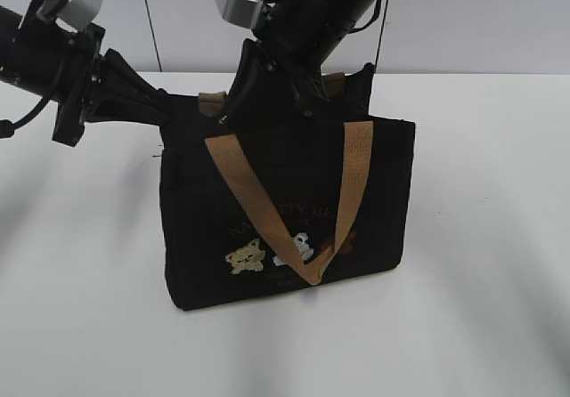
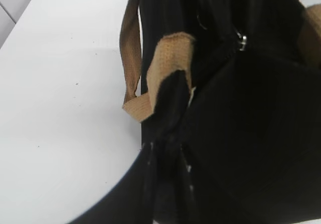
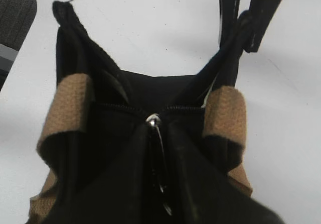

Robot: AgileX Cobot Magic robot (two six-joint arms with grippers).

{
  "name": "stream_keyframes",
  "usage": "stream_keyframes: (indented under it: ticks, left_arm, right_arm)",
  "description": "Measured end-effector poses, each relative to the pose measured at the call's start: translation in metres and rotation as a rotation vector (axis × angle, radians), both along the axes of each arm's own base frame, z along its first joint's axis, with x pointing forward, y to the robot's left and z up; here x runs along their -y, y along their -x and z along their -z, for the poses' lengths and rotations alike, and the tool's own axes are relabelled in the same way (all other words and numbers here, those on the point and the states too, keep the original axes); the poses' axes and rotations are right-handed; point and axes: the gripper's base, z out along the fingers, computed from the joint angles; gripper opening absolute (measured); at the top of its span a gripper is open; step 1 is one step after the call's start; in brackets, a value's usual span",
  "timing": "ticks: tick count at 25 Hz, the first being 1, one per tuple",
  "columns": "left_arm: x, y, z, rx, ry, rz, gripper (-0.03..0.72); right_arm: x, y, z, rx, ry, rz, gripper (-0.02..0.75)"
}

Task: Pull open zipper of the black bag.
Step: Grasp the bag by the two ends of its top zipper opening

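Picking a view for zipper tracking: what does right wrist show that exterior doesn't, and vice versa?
Only right wrist: the silver pull tab and the zipper line along the top edge. Only exterior: the bear figures on the front, the front handle hanging down, and both arms reaching the top of the bag. Both: the black bag with tan straps on the white table.

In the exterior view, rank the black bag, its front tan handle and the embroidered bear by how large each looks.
1. black bag, largest by far.
2. front tan handle, a long V-shaped loop hanging down the bag's front.
3. embroidered bear, smallest, near the bottom of the front panel.
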Motion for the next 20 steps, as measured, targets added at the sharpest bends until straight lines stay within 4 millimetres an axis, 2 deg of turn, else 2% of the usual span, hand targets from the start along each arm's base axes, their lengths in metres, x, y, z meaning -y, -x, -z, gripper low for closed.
stream_keyframes:
  ticks: [6, 12, 20]
  left_arm:
    - [0.001, 0.0, -0.001, -0.004, 0.01, 0.002, 0.055]
    - [0.001, 0.0, -0.001, -0.005, 0.012, 0.002, 0.055]
    - [0.004, 0.001, -0.003, -0.011, 0.04, 0.002, 0.054]
  right_arm:
    - [0.003, 0.002, -0.008, -0.04, 0.019, 0.084, 0.059]
    - [0.004, 0.002, -0.01, -0.159, 0.041, 0.244, 0.048]
    - [0.018, 0.0, -0.027, -0.152, 0.035, 0.319, 0.024]
